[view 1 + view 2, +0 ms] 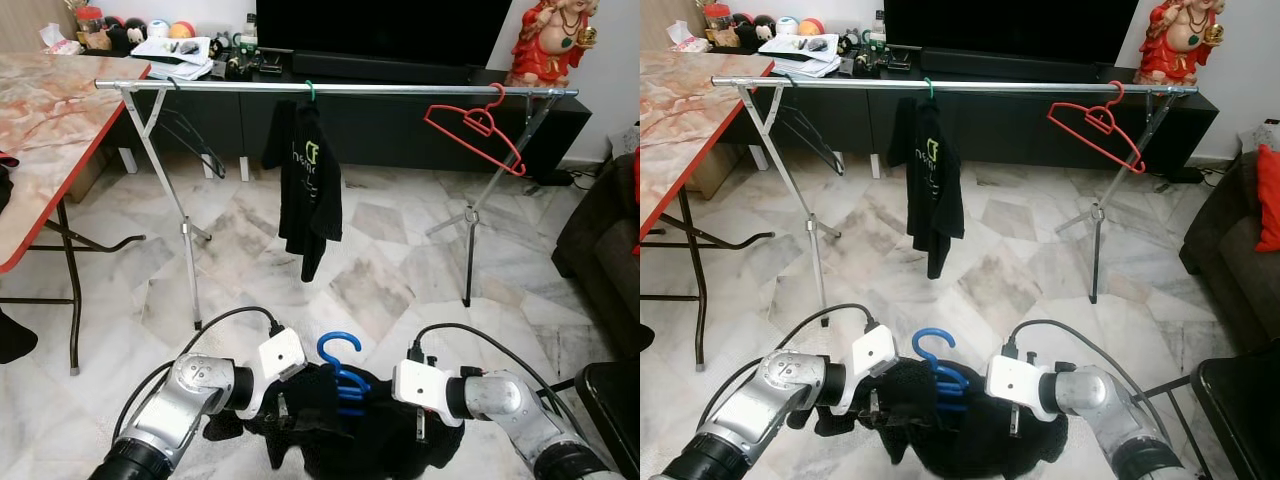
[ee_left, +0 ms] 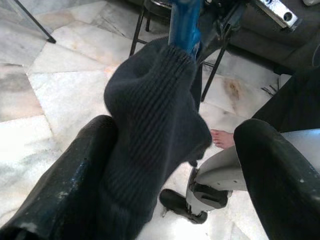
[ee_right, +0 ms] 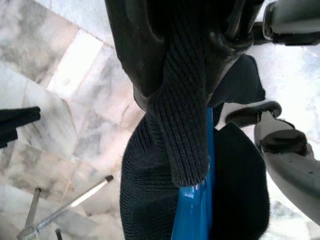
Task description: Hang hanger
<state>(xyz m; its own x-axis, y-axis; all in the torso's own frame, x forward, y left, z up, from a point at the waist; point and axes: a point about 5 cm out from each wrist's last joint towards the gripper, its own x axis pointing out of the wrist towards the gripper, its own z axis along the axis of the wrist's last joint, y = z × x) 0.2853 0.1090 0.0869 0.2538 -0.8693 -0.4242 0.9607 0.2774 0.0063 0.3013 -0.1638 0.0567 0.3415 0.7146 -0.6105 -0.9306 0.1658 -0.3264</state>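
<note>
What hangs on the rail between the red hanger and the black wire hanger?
A black shirt on a green hook, seen in both eye views.

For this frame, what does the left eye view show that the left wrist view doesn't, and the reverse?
Left eye view alone: the metal rail on its stand, a black shirt hanging from it, and a red hanger hooked near its right end.

Left wrist view alone: close ribbed knit of the dark garment between the left pincer's fingers, and a bare foot on the floor.

Both: the blue hanger, the dark garment and the marble floor.
</note>
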